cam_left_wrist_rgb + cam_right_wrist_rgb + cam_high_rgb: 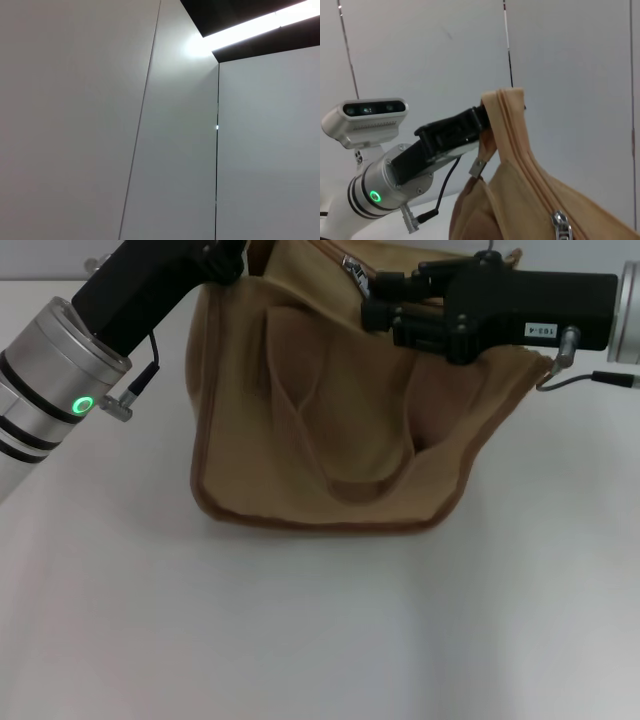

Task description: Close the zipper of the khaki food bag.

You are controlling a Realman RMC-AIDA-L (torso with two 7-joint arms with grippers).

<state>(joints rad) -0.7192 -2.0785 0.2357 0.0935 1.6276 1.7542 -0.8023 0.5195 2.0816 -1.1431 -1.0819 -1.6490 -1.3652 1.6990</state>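
The main risk is judged to be a slip at either end of the khaki food bag (330, 430): if the held corner is lost from the left gripper (482, 117), the fabric would go slack and the zipper (530, 185) would bunch instead of running, and if the small silver pull tab (561, 225) is only lightly pinched, it could be pulled out of the grasp once tension rises. A pull made off the line of the teeth is also judged likely to jam the slider or drag the whole bag across the white table (320, 640). In the right wrist view the left gripper is seen closed on the bag's raised end corner, the khaki tape being clamped at its tip, with a loose strap's metal tip (477, 167) hanging just below that grip. The zipper runs down from that clamped corner toward the pull tab, which lies partway along the zipper from the left claw. In the head view the right gripper (375, 300) is seen reaching across the bag's top, its dark fingers lying against the upper edge close beside the silver tab (351, 264); how far these fingers are spread, and whether the tab is actually held, cannot be told. Nothing of the bag is shown in the left wrist view.
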